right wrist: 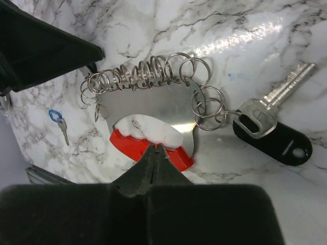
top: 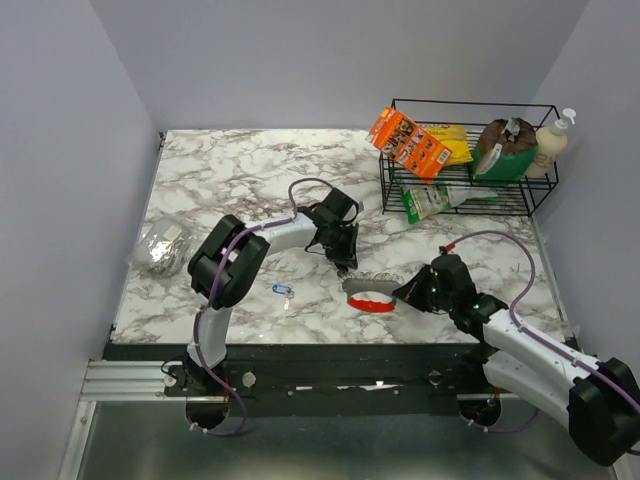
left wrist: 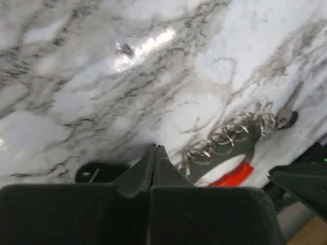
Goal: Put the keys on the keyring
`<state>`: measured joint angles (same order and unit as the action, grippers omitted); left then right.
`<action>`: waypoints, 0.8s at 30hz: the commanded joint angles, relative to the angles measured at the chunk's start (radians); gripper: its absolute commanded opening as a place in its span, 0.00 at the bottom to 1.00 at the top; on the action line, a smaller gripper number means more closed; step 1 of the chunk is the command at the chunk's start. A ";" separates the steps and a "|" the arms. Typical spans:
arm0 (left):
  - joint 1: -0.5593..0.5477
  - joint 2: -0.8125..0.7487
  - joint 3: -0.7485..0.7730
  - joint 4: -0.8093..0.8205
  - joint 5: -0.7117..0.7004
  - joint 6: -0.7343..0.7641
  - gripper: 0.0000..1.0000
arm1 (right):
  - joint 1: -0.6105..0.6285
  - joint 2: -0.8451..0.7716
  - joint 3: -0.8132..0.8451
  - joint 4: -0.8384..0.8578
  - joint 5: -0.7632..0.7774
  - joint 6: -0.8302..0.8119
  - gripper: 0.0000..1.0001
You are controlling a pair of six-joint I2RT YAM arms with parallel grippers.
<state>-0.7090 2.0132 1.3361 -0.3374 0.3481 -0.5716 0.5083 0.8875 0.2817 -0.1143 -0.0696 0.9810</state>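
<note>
Nearest us in the right wrist view, the right gripper has its two dark fingers pressed together to a single point, with nothing between them. That point hangs over the red piece, the curved plastic end of the keyring; we cannot tell whether it touches.

The keyring lies flat on the marble table, near the front edge and right of centre. It is a grey metal plate with a row of split rings strung along its edge. At one end of that row lies a silver black-headed key, which seems to be caught in the last ring. The blue-headed key lies alone on the marble, well apart from the keyring and to its left in the top view, on no ring.

The left gripper is also closed, on another black-headed key. Its tip is low over the marble, just beside the other end of the ring row.

We see a foil lump at the table's left edge and a wire basket of packets at the back right.
</note>
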 commanded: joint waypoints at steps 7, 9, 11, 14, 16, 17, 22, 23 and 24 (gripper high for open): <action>-0.017 0.012 -0.139 0.075 -0.023 -0.002 0.00 | -0.005 0.091 -0.023 -0.128 0.111 0.119 0.00; -0.029 -0.010 -0.166 0.083 -0.029 -0.014 0.00 | -0.004 0.138 -0.013 -0.127 0.113 0.122 0.00; -0.035 -0.027 -0.215 0.097 -0.034 -0.028 0.00 | -0.004 0.194 0.004 -0.124 0.116 0.119 0.00; -0.052 -0.071 -0.288 0.109 -0.038 -0.053 0.00 | -0.004 0.234 0.014 -0.093 0.122 0.102 0.00; -0.064 -0.106 -0.348 0.116 -0.041 -0.071 0.00 | -0.004 0.252 0.025 -0.082 0.135 0.088 0.00; -0.069 -0.120 -0.368 0.118 -0.041 -0.079 0.00 | -0.004 0.272 0.039 -0.067 0.140 0.082 0.00; -0.092 -0.218 -0.506 0.129 -0.043 -0.138 0.00 | -0.004 0.361 0.112 -0.019 0.140 0.013 0.00; -0.096 -0.232 -0.523 0.135 -0.040 -0.149 0.00 | -0.004 0.384 0.131 0.005 0.131 -0.007 0.00; -0.099 -0.261 -0.540 0.141 -0.034 -0.160 0.00 | -0.004 0.427 0.151 0.010 0.120 -0.022 0.00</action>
<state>-0.7868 1.7782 0.9173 -0.0895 0.3691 -0.6964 0.5083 1.2095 0.3939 -0.0895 0.0032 1.0542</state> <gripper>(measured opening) 0.009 0.007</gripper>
